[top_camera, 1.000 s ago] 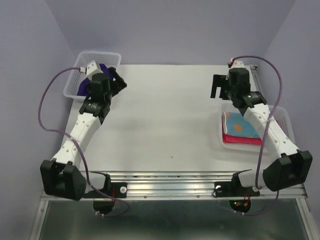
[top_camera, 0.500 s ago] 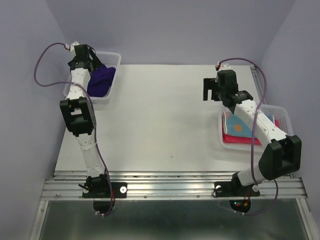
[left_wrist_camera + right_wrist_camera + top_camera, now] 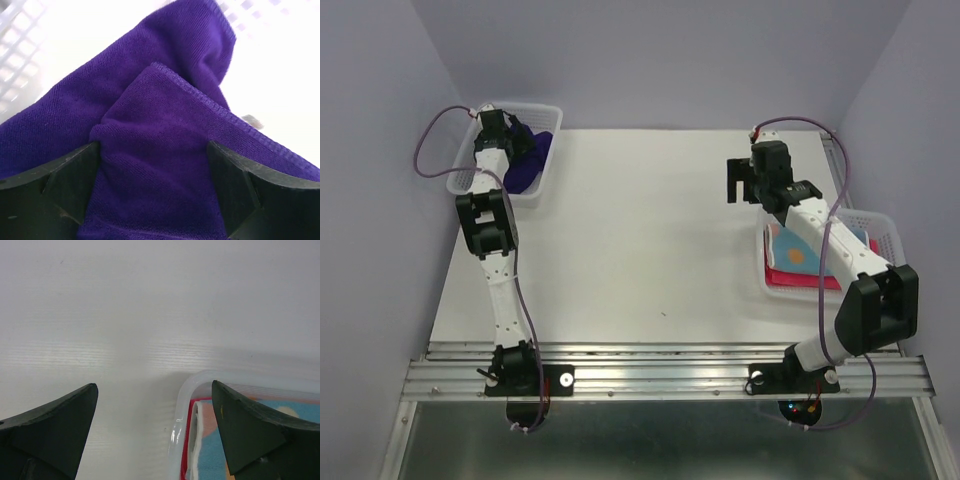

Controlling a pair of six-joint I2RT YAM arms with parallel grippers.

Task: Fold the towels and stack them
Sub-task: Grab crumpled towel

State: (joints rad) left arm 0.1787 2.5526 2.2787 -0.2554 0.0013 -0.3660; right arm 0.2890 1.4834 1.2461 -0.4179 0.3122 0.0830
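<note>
Partway I'd say: blue dotted towel (image 3: 790, 245) folded on the pink-red one (image 3: 800, 282) in the 3 o'clock basket (image 3: 890, 225), purple towel (image 3: 165, 125) crumpled in the 10 o'clock basket (image 3: 460, 183), left claw (image 3: 154, 195) gaping over it, right claw (image 3: 155, 435) gaping too, both empty.

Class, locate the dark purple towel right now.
Top view: the dark purple towel lies in the far-left white basket, under the open left pincer.

We see the dark purple towel (image 3: 525, 163) bunched and unfolded in a white basket (image 3: 542, 108) at the far left corner of the counter (image 3: 650, 230), its stitched hem curling over itself. By the right edge, the light blue towel (image 3: 800, 252) with orange dots lies folded flat on the folded pink-red towel (image 3: 800, 279), both inside a second basket (image 3: 882, 222).
</note>
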